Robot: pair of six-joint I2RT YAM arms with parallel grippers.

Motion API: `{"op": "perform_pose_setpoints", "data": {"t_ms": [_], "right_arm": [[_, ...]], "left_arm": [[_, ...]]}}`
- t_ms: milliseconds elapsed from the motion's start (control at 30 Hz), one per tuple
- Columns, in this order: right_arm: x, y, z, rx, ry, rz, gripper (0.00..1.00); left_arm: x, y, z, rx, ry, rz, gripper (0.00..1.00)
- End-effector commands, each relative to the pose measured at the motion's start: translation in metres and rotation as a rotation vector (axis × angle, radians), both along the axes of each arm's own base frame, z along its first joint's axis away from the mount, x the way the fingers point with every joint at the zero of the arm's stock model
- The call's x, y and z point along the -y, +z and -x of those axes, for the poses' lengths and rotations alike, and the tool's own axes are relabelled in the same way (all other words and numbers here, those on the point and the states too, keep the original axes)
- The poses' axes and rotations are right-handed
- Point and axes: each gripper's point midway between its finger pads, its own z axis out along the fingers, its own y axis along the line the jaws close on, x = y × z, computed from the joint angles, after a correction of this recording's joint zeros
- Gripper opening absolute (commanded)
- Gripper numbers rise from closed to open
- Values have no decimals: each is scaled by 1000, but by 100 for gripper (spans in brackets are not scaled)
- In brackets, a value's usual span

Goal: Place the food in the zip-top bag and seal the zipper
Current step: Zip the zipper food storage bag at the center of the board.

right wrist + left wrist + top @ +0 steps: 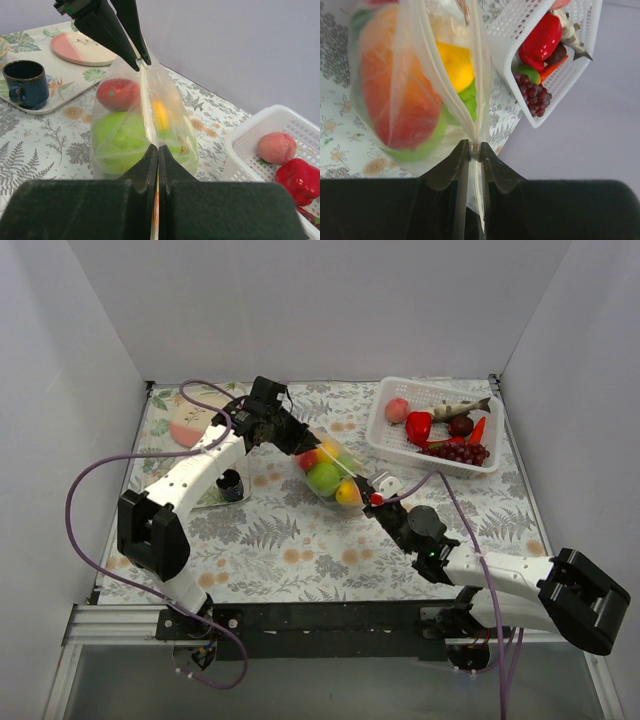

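Bag (337, 464) mid-table, food (323, 478) inside. Left gripper (475, 148) pinches the zipper (144, 100) at its far end, right gripper (158, 148) at its near end, both clamped on it. I read loading as done, sealing not yet finished: the strips seem parted just beyond my left fingers.

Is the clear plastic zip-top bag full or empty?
Full: red, green and yellow toy fruits show through the clear bag, its edge pinched by the left gripper and right gripper.
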Motion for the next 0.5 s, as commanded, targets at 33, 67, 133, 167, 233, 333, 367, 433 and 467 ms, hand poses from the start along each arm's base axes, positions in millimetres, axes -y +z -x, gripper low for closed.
{"op": "perform_pose_setpoints", "data": {"t_ms": [33, 67, 133, 167, 233, 333, 367, 433, 467], "right_arm": [[11, 23, 5, 22, -26, -93, 1], [12, 24, 5, 21, -25, -97, 1], [13, 25, 6, 20, -22, -95, 1], [13, 26, 6, 20, -23, -98, 1], [15, 28, 7, 18, -26, -101, 1], [17, 29, 6, 19, -36, -99, 1], [18, 30, 6, 21, -39, -98, 1], [18, 31, 5, 21, -42, -98, 1], [17, 32, 5, 21, -41, -99, 1]], "left_arm": [[-49, 8, -57, 106, 137, -115, 2], [-54, 11, -63, 115, 148, -119, 2], [-61, 6, -72, 114, 166, -141, 2], [-67, 9, -77, 123, 179, -144, 2], [-73, 7, -83, 124, 187, -151, 2], [-94, 8, -98, 145, 237, -182, 2], [-98, 7, -102, 146, 247, -188, 2], [-107, 12, -111, 167, 260, -195, 2], [-110, 10, -114, 167, 266, -200, 2]]}}
